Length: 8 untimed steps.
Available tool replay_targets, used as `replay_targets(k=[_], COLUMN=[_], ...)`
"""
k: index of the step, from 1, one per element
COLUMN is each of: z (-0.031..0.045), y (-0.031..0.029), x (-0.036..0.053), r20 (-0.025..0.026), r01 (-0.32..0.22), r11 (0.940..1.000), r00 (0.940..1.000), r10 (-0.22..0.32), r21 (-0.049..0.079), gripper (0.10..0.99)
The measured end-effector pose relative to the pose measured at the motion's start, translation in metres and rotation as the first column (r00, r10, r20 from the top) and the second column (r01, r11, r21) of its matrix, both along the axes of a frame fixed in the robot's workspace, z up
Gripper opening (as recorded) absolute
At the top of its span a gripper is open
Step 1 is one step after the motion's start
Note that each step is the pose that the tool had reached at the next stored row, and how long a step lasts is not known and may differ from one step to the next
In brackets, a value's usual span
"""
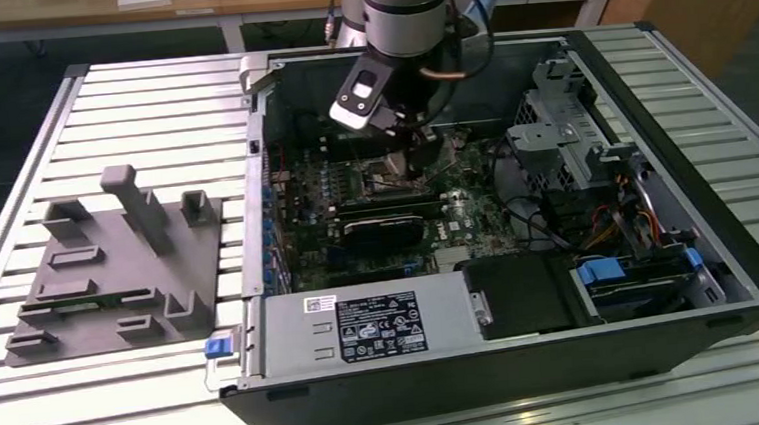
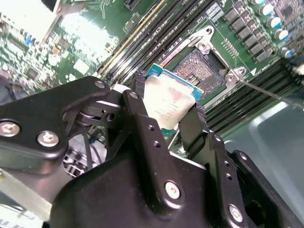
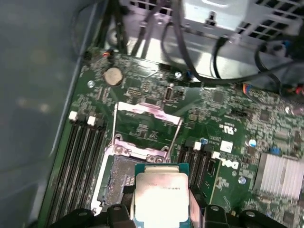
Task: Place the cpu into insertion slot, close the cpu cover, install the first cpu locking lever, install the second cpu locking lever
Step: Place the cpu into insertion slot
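Note:
My gripper [image 2: 167,108] is shut on the cpu [image 2: 167,97], a small square chip with a dull grey metal face and a blue-green edge, held by two opposite sides between the black fingers [image 2: 138,102]. The cpu [image 3: 161,195] hangs tilted just above the board, beside the insertion slot [image 3: 118,176] and partly overlapping one edge of it. The slot [image 2: 202,71] shows a dark pin field inside a silver rim. The cpu cover [image 3: 148,109], a thin silver frame, is swung open and lies back beyond the slot. In the exterior view the gripper [image 1: 402,143] reaches down into the open computer case.
Black memory slots [image 3: 78,156] run along both sides of the insertion slot. A coin battery [image 3: 113,76], black cables [image 3: 190,42] and a silver heatsink [image 3: 280,173] lie nearby. The case walls [image 1: 260,181] surround the board. A grey fixture [image 1: 115,261] sits on the table at the exterior view's left.

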<state>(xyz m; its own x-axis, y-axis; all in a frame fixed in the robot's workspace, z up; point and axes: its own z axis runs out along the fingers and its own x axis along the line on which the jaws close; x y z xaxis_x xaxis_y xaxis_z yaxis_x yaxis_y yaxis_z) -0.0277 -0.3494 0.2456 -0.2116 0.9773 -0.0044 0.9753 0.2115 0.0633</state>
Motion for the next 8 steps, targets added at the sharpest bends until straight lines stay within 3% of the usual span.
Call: replay_targets(k=[4,8], z=[-0.0005,-0.0010], y=[0.0000,0.0000], x=[0.0000,0.0000], r20=[0.0000,0.0000], r01=[0.074,0.145], r11=[0.9973,0.9894], r00=[0.9973,0.9894], r10=[-0.074,-0.145], r21=[0.000,0.000], gripper=[0.537,0.537])
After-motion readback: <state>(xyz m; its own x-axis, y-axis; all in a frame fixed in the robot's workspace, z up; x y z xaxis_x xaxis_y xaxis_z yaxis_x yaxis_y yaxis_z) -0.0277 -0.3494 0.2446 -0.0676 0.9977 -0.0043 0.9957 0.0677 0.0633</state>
